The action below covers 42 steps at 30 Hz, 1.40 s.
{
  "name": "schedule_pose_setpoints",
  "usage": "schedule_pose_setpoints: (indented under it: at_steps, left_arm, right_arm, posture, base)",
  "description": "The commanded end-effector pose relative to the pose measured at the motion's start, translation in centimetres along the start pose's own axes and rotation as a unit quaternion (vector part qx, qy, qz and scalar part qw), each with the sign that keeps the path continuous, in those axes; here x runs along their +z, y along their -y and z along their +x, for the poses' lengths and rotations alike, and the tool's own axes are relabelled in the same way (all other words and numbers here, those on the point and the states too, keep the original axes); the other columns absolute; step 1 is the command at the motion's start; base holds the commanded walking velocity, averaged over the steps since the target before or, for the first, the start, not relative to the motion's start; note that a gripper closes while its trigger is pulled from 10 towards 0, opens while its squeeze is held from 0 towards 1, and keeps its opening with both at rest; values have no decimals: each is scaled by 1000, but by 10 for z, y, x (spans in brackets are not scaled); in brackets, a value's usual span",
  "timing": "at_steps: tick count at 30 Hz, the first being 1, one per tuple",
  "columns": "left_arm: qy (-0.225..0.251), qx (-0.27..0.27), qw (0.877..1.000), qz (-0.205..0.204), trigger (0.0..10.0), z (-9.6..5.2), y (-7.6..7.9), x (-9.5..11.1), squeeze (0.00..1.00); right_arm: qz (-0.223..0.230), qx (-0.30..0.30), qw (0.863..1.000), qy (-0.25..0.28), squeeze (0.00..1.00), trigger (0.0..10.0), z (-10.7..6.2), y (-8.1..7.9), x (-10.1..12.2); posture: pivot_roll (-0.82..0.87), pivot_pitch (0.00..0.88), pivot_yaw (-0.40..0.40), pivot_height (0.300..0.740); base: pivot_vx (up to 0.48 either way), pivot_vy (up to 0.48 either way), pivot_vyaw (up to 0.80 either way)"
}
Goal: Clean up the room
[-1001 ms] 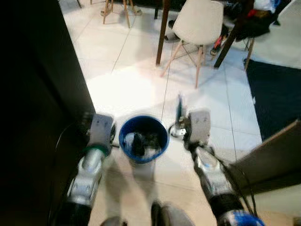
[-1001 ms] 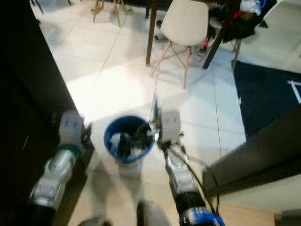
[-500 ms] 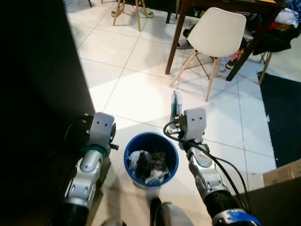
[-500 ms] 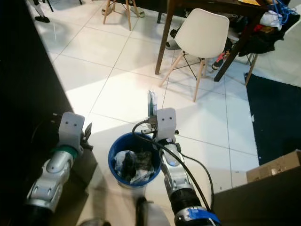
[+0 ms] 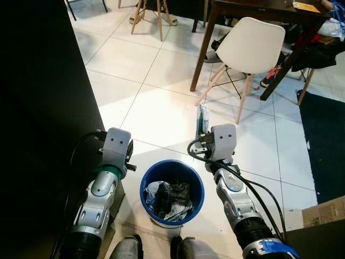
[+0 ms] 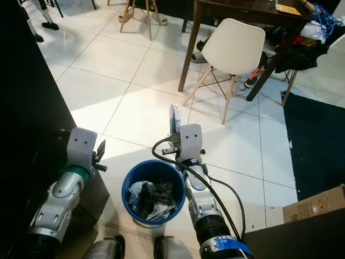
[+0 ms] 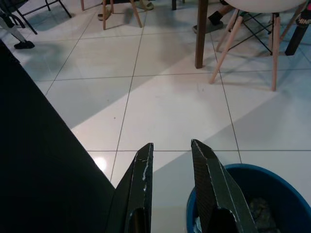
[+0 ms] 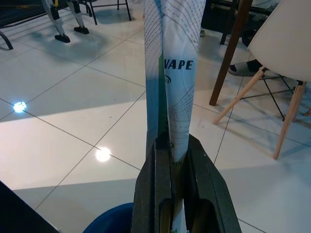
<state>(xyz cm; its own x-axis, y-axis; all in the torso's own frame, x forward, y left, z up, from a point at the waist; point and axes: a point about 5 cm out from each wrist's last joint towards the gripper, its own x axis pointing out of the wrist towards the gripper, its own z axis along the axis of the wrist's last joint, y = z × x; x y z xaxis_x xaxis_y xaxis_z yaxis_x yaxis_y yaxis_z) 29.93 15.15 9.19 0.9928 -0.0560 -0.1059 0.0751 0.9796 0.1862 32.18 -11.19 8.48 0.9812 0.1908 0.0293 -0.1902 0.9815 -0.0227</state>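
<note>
"VAPE" in dark capitals on flat white-and-green printed packet (image 8: 176,73), clamped upright between right gripper (image 8: 177,150) fingers. No other legible text.

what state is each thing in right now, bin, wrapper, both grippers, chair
blue bin: upright on the floor, partly filled with trash
wrapper: flat, standing up, pinched in the right gripper
right gripper: shut on wrapper, beside the bin
left gripper: open, holding nothing
white chair: upright at the table

The blue bin (image 5: 172,190) now sits closer beneath the camera.
</note>
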Motion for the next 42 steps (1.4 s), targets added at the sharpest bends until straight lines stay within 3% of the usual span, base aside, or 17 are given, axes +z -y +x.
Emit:
schedule_pose_setpoints:
  at_steps: [1,9,10,11,12,14,23,24,25,33,36,42]
  left_arm:
    - [-22,-2,1000,-2,10000,-3,1,-10,0]
    - [-41,-9,999,1,10000,-6,-1,-14,0]
    - [-40,-9,999,1,10000,-6,-1,-14,0]
    - [-40,-8,999,1,10000,-7,-3,-14,0]
    - [-40,-8,999,1,10000,-7,-3,-14,0]
    - [-40,-7,999,2,10000,-11,-6,-14,0]
    - [-43,-1,999,0,10000,-18,-9,-14,0]
    - [-44,0,999,-1,10000,-18,-9,-14,0]
    - [-44,0,999,-1,10000,-18,-9,-15,0]
    - [-41,-8,999,-6,10000,-15,-4,-12,0]
    - [-37,-11,999,-6,10000,-14,-2,-11,0]
    - [-30,-16,999,-11,10000,-14,3,-7,0]
  right_arm:
    - [-5,7,1000,-29,0,10000,-3,-2,-11]
    - [30,39,992,-113,0,10000,2,-21,-32]
    - [34,42,992,-115,408,10000,3,-22,-32]
    - [33,44,991,-120,506,10000,6,-24,-32]
    - [33,44,991,-120,506,10000,6,-24,-32]
    - [28,39,990,-133,1000,10000,10,-24,-33]
    - [-2,31,990,-140,1000,10000,14,-20,-33]
    - [-14,28,991,-128,173,10000,15,-18,-30]
    - [-23,27,992,-118,0,10000,16,-17,-28]
    - [-7,16,998,-52,0,10000,16,-11,-12]
    - [16,15,1000,-13,0,10000,9,-10,-4]
    - [43,-5,999,12,0,10000,-12,-6,-7]
  posture:
    - [-1,87,-7,740]
    - [13,109,-2,740]
    - [13,109,-2,740]
    - [25,130,2,740]
    - [25,130,2,740]
    - [42,145,3,740]
    - [48,160,-2,740]
    - [45,161,-1,740]
    - [45,161,-1,740]
    - [22,154,-4,740]
    - [14,148,-4,740]
    - [-3,133,2,740]
  base:
    - [0,0,0]
    - [0,0,0]
    - [0,0,0]
    - [0,0,0]
    - [0,0,0]
    - [0,0,0]
    - [0,0,0]
    - [0,0,0]
    - [0,0,0]
    - [0,0,0]
    - [0,0,0]
    - [0,0,0]
